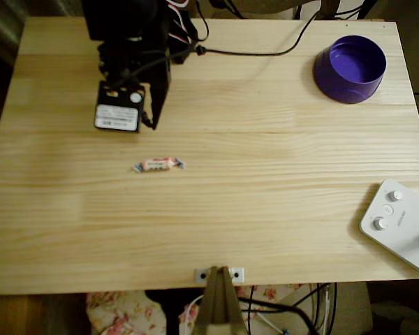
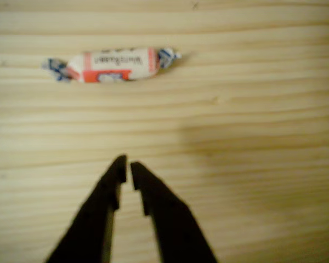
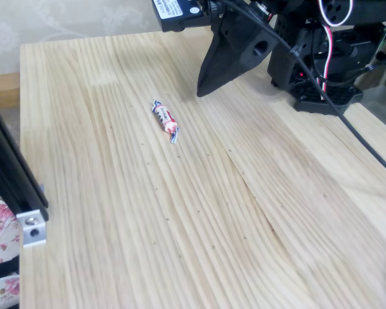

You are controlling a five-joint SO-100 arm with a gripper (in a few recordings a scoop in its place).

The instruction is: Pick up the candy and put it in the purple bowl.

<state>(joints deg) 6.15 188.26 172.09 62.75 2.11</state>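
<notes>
Pale pine counter (image 1: 265,230), candy untouched: the reach toward it is the step in hand.

The black tool (image 2: 126,164) hangs over the upper left of the overhead frame with its tips nearly touching and nothing between them, short of the candy (image 1: 158,165), which lies flat on the wood left of centre, lengthwise along the grain lines' run. In the wrist view the candy (image 2: 112,64) sits above the tips and slightly left. The purple bowl (image 1: 350,68) stands in the upper right, well apart. Next, by the look of it, the tool must spread, advance over the wrapper's middle and descend to straddle it before closing.
</notes>
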